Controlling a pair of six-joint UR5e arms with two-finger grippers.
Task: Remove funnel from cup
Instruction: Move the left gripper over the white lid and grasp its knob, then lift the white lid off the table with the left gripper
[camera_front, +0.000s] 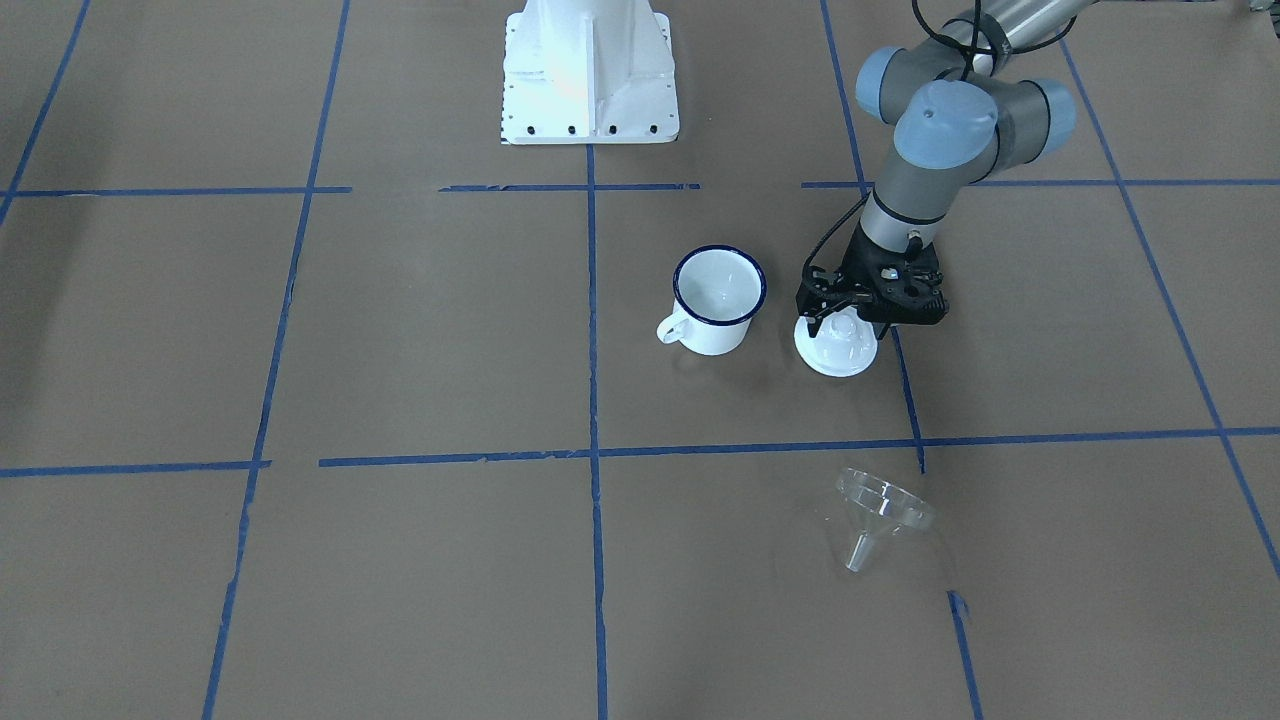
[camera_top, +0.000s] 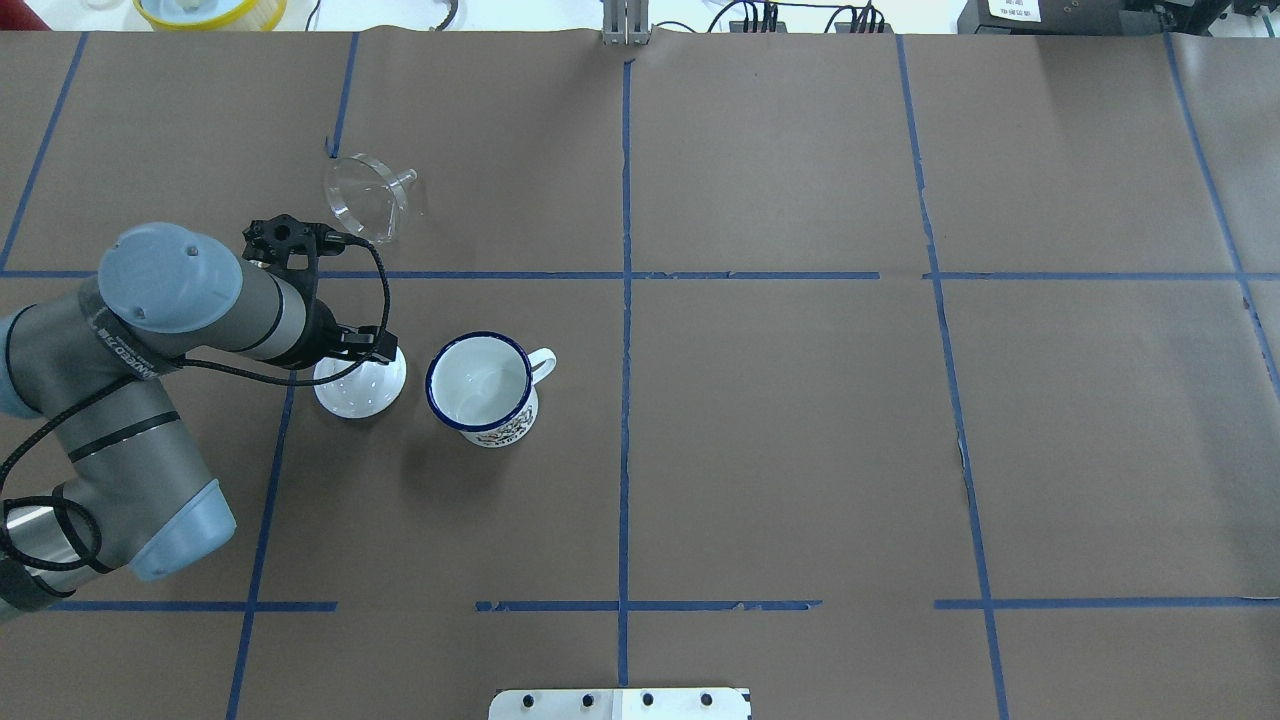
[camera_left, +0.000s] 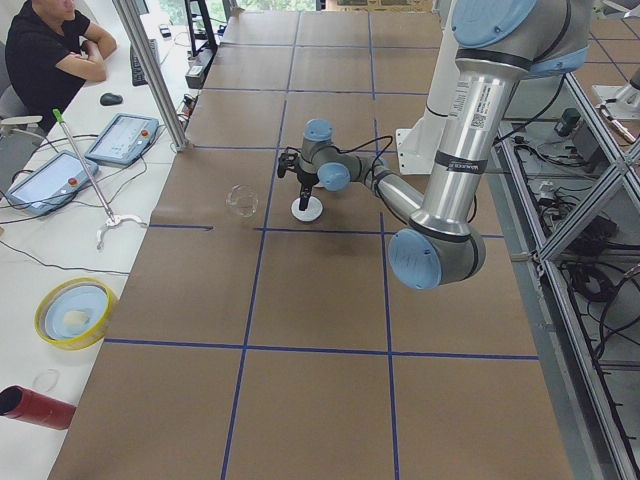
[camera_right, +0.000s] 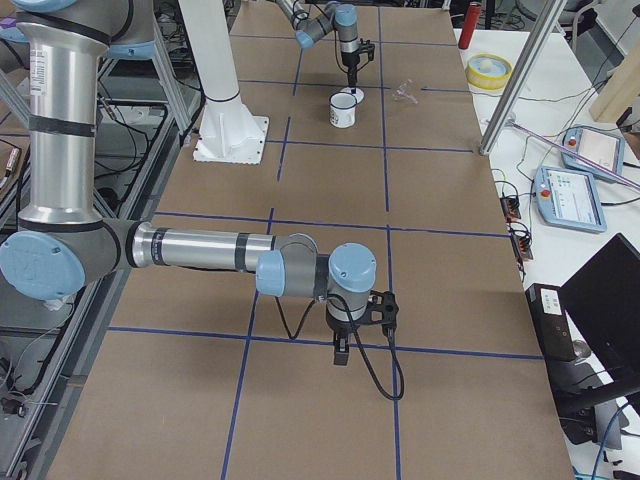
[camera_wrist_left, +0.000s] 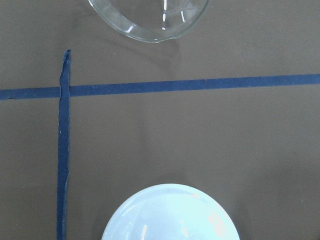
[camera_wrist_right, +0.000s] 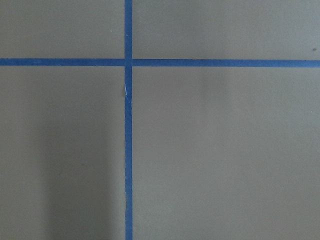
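The clear funnel (camera_front: 880, 505) lies on its side on the brown table, apart from the cup; it also shows in the overhead view (camera_top: 365, 195) and at the top of the left wrist view (camera_wrist_left: 150, 20). The white cup (camera_front: 718, 300) with its dark blue rim stands upright and empty (camera_top: 482, 390). My left gripper (camera_front: 842, 322) is low over a white knobbed lid (camera_front: 835, 352) beside the cup, its fingers apart on either side of the knob. My right gripper (camera_right: 340, 357) hangs over bare table far from these; I cannot tell whether it is open or shut.
The lid (camera_top: 360, 388) lies between the cup and the left arm. The robot's white base (camera_front: 590, 70) stands behind the cup. Blue tape lines cross the table. Operators' tablets and a yellow bowl (camera_left: 72, 312) lie beyond the far edge.
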